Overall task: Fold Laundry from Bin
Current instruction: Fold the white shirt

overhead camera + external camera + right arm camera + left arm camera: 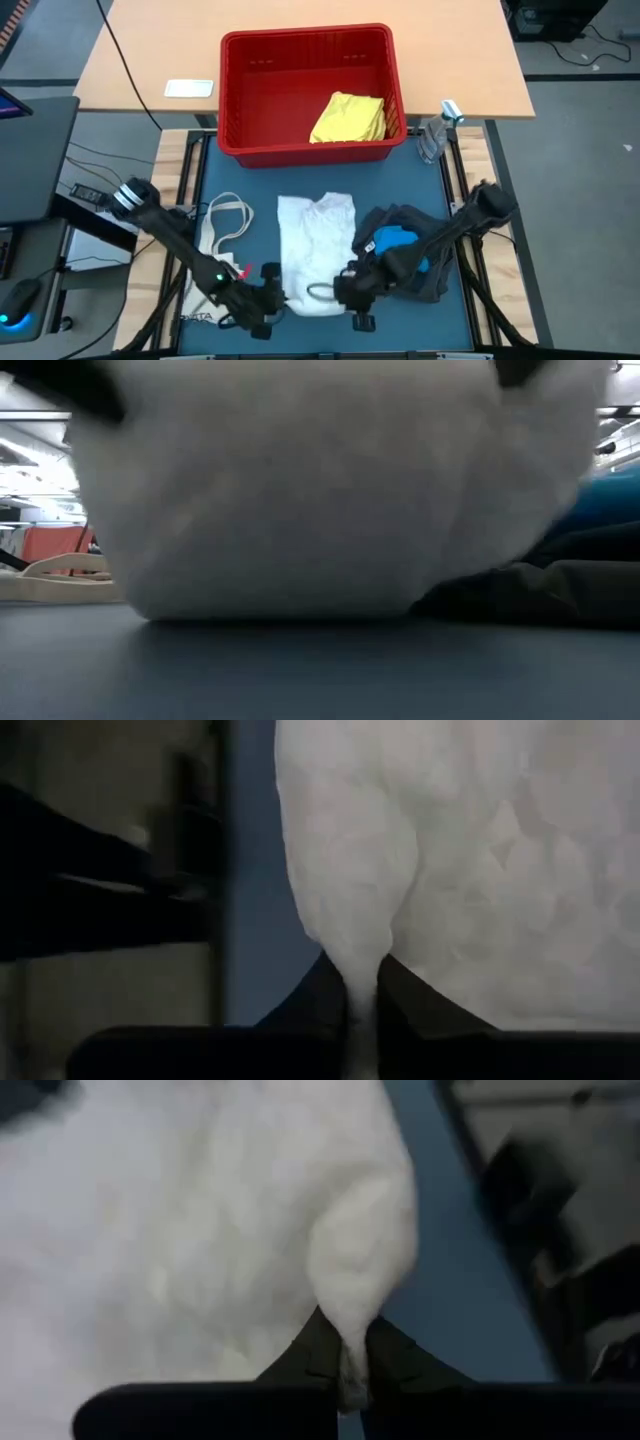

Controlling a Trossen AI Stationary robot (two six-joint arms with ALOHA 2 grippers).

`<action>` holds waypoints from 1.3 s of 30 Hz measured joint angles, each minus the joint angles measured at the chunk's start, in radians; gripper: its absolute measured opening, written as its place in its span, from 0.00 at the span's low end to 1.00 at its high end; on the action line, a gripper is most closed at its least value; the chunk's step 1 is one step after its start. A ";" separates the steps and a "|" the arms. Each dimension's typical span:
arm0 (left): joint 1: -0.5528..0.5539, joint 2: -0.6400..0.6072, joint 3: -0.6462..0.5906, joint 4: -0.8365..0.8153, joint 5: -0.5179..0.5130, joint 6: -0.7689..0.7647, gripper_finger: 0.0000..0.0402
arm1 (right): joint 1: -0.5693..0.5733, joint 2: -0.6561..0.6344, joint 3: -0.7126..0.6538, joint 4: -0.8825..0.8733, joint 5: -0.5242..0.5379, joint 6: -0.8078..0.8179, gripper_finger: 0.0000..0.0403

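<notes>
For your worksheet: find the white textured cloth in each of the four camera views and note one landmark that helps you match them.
High view: white textured cloth lies mid-mat, between the cream tote bag and the dark pile.
Low view: it fills most of the picture.
Left wrist view: its corner is pinched in the left gripper.
Right wrist view: another corner is pinched in the right gripper.
Shared landmark: the blue mat.
</notes>
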 joint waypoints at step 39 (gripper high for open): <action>1.010 -0.234 -0.153 -0.198 0.345 0.005 0.26 | -0.873 -0.144 -0.216 0.047 -0.198 -0.265 0.46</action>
